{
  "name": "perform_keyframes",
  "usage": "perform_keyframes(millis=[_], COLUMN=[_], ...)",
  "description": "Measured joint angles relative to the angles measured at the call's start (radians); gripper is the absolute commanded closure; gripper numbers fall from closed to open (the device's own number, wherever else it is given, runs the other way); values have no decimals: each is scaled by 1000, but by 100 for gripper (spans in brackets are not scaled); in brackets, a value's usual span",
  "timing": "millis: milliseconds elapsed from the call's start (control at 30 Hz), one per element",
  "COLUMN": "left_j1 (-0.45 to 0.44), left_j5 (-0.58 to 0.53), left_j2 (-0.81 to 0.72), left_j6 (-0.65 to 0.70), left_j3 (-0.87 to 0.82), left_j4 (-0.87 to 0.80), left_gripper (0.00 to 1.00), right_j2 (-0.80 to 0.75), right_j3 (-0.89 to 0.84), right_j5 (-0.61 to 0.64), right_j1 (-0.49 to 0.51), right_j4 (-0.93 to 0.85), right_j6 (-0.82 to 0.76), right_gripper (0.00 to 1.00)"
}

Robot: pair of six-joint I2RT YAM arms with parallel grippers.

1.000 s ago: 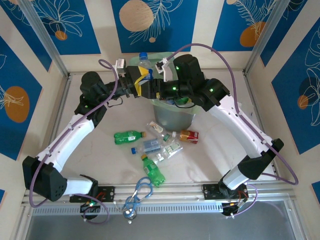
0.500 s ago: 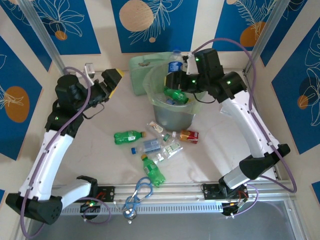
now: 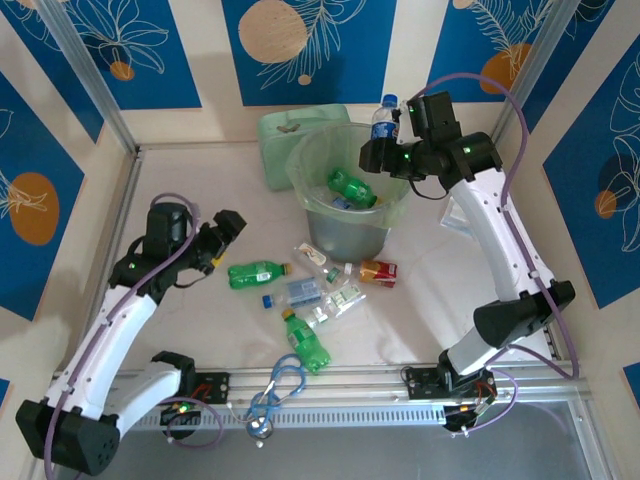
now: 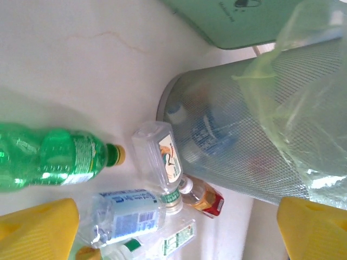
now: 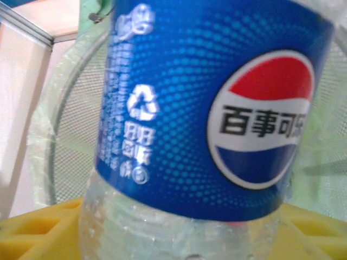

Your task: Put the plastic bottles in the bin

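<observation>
Pepsi bottle (image 5: 206,108), blue label: red-white-blue globe logo (image 5: 260,119) with black characters 百事可乐. White recycling-arrows symbol (image 5: 142,103) left of logo; small white print around it too blurred to read. Left wrist view: blue-label bottle (image 4: 127,214) on table, print illegible.

Blue floral wall panels (image 3: 130,45), pale table (image 3: 200,170)

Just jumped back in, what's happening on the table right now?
The right pincer grips a blue-labelled Pepsi bottle over the far rim of the bin, not yet released. One green bottle lies inside. The left pincer hangs open low near a second green bottle on the table, several more bottles beside it.
</observation>
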Motion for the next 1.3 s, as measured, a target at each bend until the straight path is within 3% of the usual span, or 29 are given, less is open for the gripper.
perform_keyframes(millis=[133, 500, 733, 933, 1300], left_j1=[-15, -113, -141, -145, -145], left_j5=[-5, -91, -147, -184, -263], left_j2=[-20, -18, 40, 144, 330], left_j6=[-65, -222, -317, -370, -412], left_j3=[-71, -204, -238, -245, -200], left_j4=[0, 8, 37, 112, 148], left_gripper=[7, 0, 0, 0, 0], right_j2=[5, -43, -185, -211, -206], right_j3=[0, 4, -31, -68, -115], right_j5=[15, 27, 2, 9, 33], right_j1=[-8, 4, 125, 236, 289], right_j4=[-3, -16, 19, 37, 35], right_j6=[-11, -2, 22, 40, 68], right_gripper=[12, 9, 8, 8, 8])
